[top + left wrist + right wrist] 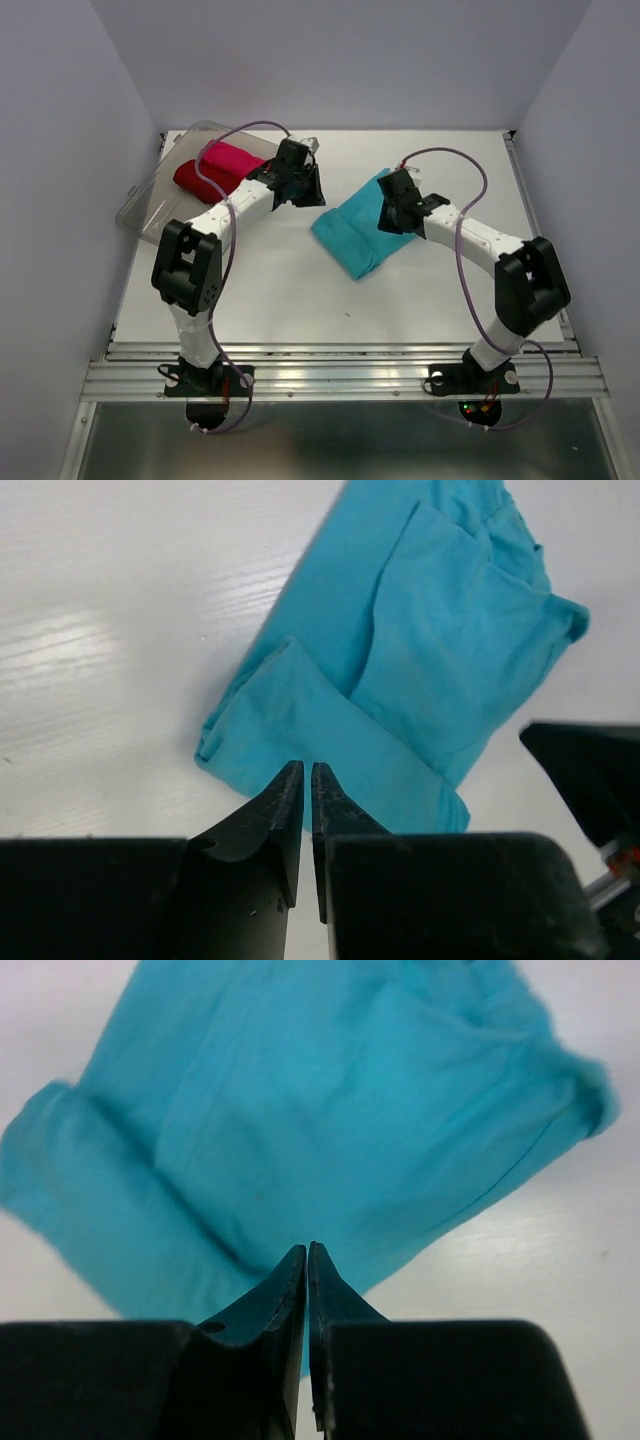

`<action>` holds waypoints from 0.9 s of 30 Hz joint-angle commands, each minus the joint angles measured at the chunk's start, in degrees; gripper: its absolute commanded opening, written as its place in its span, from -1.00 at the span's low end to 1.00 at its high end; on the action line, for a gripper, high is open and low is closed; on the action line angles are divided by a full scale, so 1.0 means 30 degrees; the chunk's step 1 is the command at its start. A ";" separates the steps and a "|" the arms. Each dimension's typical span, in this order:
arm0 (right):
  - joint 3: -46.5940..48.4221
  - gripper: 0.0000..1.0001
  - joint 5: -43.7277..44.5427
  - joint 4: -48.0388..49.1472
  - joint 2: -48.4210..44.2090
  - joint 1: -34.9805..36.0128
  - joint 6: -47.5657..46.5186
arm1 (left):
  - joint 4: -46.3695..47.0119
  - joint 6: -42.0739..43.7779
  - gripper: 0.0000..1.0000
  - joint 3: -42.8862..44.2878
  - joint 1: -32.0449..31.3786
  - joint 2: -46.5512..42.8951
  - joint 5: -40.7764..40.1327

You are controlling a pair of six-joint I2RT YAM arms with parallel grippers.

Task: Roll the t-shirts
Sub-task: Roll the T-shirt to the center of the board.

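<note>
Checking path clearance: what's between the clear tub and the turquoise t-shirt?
Top view: only the left gripper and its forearm, above otherwise bare table.

No text, label, brand, number or sign can be read in any view

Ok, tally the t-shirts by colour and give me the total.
turquoise t-shirt: 1
dark red t-shirt: 1
bright pink t-shirt: 1
Total: 3
</note>
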 commanded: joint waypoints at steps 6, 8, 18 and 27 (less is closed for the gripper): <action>0.3044 -0.82 0.0737 0.0338 0.4279 -0.3989 -0.2818 | 0.1599 -0.2283 -0.63 -0.2809 -0.2124 -0.1990 0.0741; 0.3337 -0.83 0.0942 0.0483 0.5011 -0.4341 -0.2995 | 0.2154 -0.2781 -0.63 -0.3248 -0.2535 -0.1494 0.0800; -0.0788 -0.90 -0.0608 0.1830 0.4054 -0.4316 -0.1886 | 0.1983 -0.1819 -0.67 -0.3513 -0.2712 0.0912 0.0978; -0.4398 -0.91 -0.0612 0.1043 -0.0138 -0.2966 0.0520 | -0.0096 0.0321 -0.65 -0.3251 -0.2068 -0.0929 0.0626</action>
